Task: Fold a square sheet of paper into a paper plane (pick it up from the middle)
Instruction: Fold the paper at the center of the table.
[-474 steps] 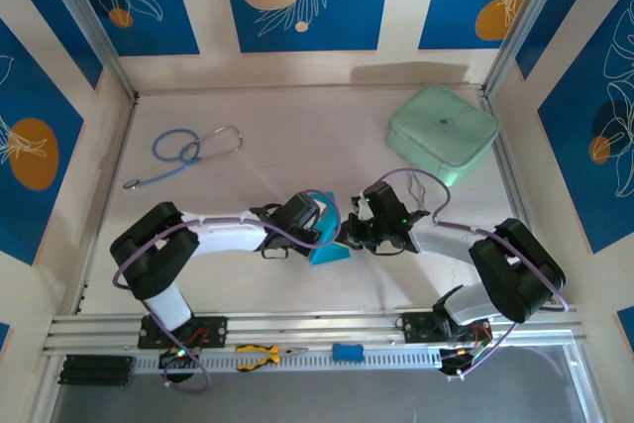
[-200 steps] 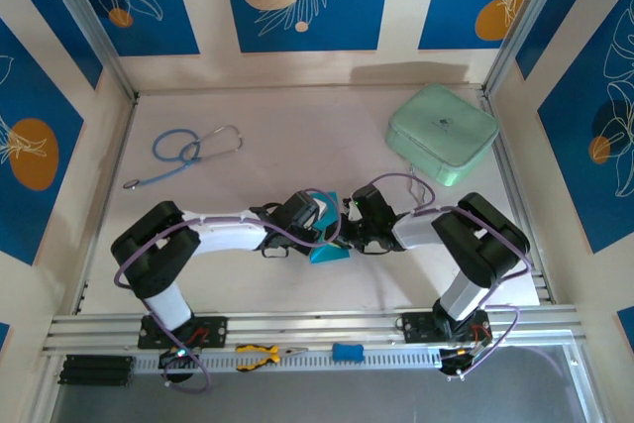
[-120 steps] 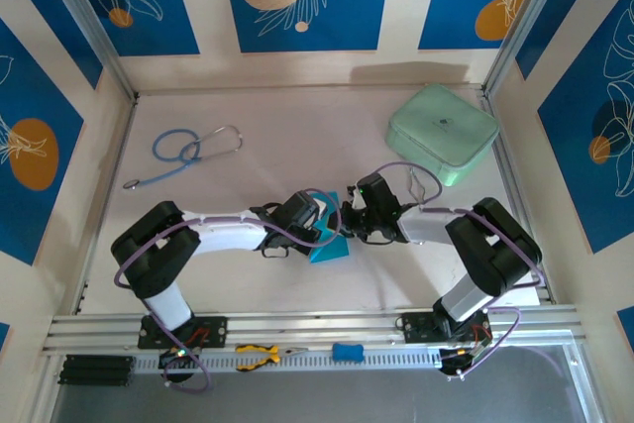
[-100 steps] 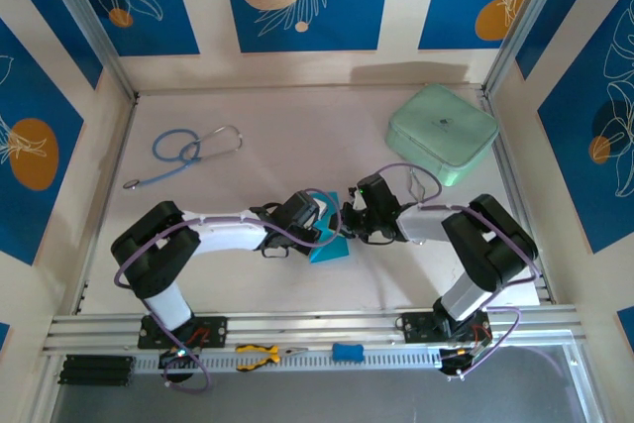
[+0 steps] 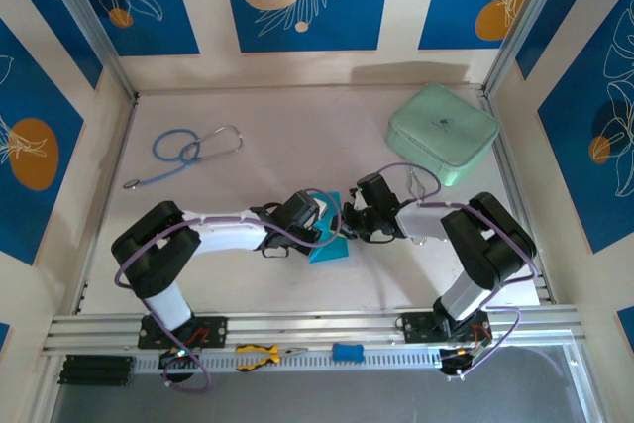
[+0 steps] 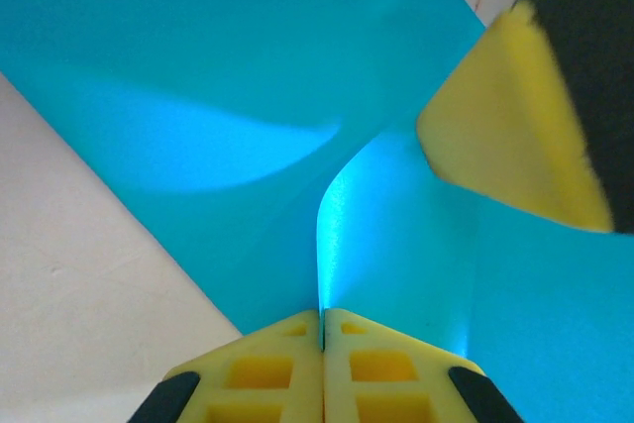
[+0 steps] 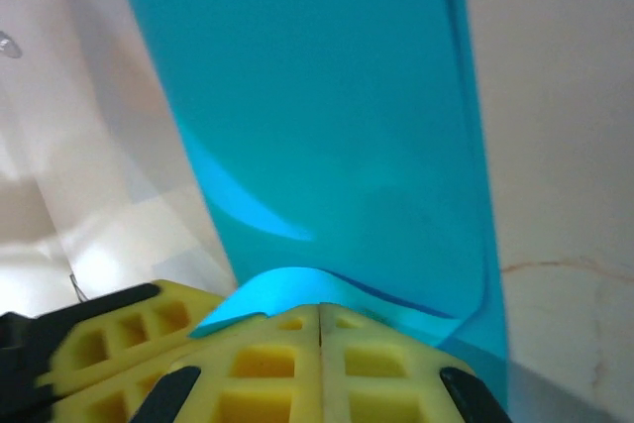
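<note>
Mid-table, both grippers are pinching the blue sheet.
Left gripper (image 6: 322, 329) has its yellow pads pressed together on a raised fold of the square sheet of paper (image 6: 248, 96) — right gripper (image 7: 319, 319), just beside it, is clamped on the sheet's curled edge. Paper rests partly on the pale table (image 5: 248, 175) between the wrists — well apart from the mint-green case (image 5: 442, 133) and the stethoscope (image 5: 183, 151).

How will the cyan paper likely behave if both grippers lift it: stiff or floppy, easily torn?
Probably floppy: the square sheet of paper bows into a soft ridge where the left gripper pinches it. Likely very light, since the right gripper curls its edge up with only a fingertip pinch. Pulling the two pinches apart could tear it.
</note>
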Controlling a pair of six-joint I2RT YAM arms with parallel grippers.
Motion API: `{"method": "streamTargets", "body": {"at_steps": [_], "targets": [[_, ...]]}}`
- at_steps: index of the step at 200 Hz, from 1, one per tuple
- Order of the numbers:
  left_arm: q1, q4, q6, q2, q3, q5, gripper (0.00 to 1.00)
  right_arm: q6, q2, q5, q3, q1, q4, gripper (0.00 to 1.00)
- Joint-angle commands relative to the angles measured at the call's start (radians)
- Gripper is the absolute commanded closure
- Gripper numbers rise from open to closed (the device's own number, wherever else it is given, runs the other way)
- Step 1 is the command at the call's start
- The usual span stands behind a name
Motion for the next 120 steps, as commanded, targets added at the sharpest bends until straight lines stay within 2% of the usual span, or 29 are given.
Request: {"method": "streamTargets", "body": {"at_steps": [1, 25, 76, 120], "targets": [[0.012, -0.044, 0.014, 0.023, -0.002, 0.015, 0.91, -0.032, -0.024, -0.036, 0.026, -0.016, -0.013, 0.99], [0.013, -0.044, 0.014, 0.022, -0.006, 0.017, 0.91, -0.037, -0.004, -0.042, 0.018, -0.018, 0.000, 0.99], [0.013, -0.047, 0.017, 0.025, -0.003, 0.023, 0.91, -0.019, 0.072, 0.046, -0.011, -0.039, -0.043, 0.99], [0.013, -0.048, 0.017, 0.021, -0.006, 0.023, 0.91, -0.005, 0.038, 0.025, -0.031, -0.060, -0.012, 0.99]]}}
